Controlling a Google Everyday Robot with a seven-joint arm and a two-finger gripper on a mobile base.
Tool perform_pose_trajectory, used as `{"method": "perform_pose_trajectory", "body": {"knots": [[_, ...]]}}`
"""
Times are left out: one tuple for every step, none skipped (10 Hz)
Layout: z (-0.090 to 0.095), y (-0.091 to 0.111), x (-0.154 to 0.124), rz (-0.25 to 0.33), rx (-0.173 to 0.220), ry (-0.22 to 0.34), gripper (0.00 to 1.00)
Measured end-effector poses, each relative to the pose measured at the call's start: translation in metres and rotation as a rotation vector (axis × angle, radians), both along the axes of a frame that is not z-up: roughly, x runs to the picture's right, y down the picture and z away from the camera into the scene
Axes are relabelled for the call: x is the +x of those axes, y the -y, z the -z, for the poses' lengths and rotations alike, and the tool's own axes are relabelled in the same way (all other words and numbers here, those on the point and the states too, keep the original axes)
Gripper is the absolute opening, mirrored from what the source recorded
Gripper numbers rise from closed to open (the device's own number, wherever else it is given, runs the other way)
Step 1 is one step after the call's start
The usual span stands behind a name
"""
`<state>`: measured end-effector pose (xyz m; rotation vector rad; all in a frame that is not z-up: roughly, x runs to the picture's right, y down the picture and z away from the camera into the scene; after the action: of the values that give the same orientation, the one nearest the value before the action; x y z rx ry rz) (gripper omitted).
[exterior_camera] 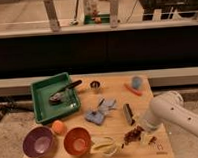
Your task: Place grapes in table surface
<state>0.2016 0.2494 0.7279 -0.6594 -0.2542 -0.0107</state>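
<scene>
The table [113, 90] runs left to right, with the white arm [172, 112] reaching in from the near right. A green tray [36, 104] sits far left; a purple bowl [38, 141] and an orange bowl [77, 140] stand near left. The grapes [132, 136] lie on the table near right – just left of the gripper [145, 136], jaws spread wide, still well above them.

A speckled grey floor [10, 129] spreads out; dark cables [3, 109] lie on it; behind runs a long pale ledge [22, 83]; above it a dark wall panel [91, 51], topped by a light rail [140, 25]; two white posts [52, 13] stand beyond, in warm light.
</scene>
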Motion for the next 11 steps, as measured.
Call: {"method": "perform_pose_trajectory", "body": {"knots": [[0.0, 0.0, 0.0, 0.0, 0.0, -0.001, 0.8], [-0.001, 0.0, 0.0, 0.001, 0.0, -0.003, 0.8], [-0.004, -0.002, -0.001, 0.0, 0.003, -0.004, 0.8], [-0.006, -0.003, 0.0, -0.002, 0.006, -0.007, 0.8], [-0.008, -0.003, -0.001, -0.002, 0.009, -0.007, 0.8], [-0.009, -0.003, -0.001, -0.003, 0.011, -0.009, 0.8], [-0.01, -0.003, 0.0, -0.006, 0.013, -0.013, 0.8], [-0.011, -0.004, -0.001, -0.007, 0.016, -0.014, 0.8], [-0.012, -0.004, -0.001, -0.006, 0.019, -0.015, 0.79], [-0.012, -0.004, -0.002, -0.006, 0.022, -0.017, 0.76], [-0.012, -0.004, -0.002, -0.006, 0.026, -0.019, 0.79]]}}
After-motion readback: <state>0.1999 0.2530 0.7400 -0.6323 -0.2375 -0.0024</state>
